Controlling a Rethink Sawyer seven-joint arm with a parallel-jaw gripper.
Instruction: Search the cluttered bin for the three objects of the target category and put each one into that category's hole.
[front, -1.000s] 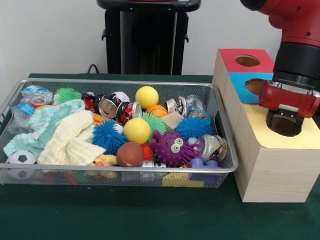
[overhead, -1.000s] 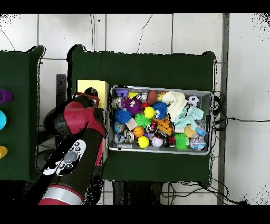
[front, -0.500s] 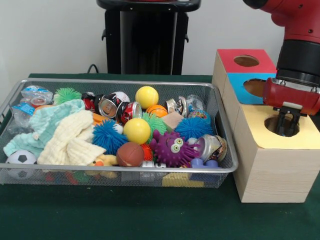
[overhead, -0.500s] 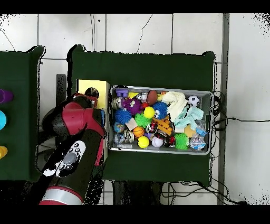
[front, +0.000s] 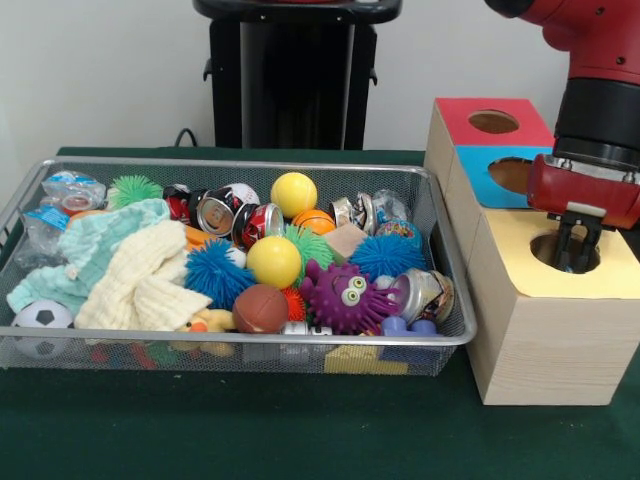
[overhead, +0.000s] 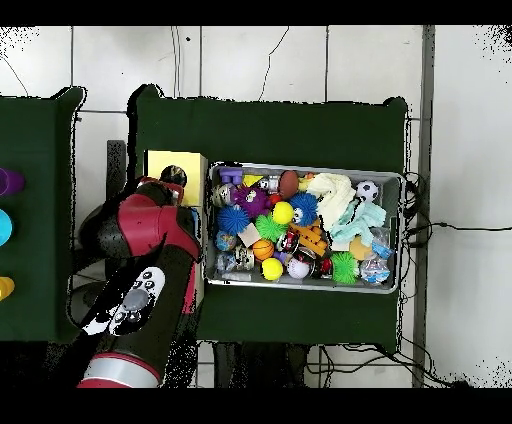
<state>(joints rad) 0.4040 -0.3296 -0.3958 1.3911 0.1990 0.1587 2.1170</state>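
**Parked at the yellow hole, gripper closed on something bluish**

Starting big: red and black arm (front: 600, 90) coming down on the right side of the front view, well clear of the wire bin (front: 240, 164) and hanging over the wooden box (front: 545, 345) just beside it. Makes sense as a grasping pose, not a search pose.

Three holes on that box, red-topped (front: 494, 121) at the back, blue (front: 510, 172) in the middle, yellow (front: 545, 250) nearest the camera. Gripper (front: 573, 248) lined up straight over the yellow one, tips dipped into the opening, presumably to grasp something inside. Jaws closed on something small and bluish. Going by that, yellow looks like the target category's hole, but only a guess.

Bin packed full: pale cloths (front: 120, 265) heaped on the left and likely hiding stuff, purple googly-eyed toy (front: 345, 295) near the front rim, yellow ball (front: 274, 261) mid-pile, crushed cans (front: 215, 213) toward the back. Can't tell which of these count as the target kind, or how many have gone in. Whatever's left to find, sitting somewhere in that clutter, none of it near the gripper
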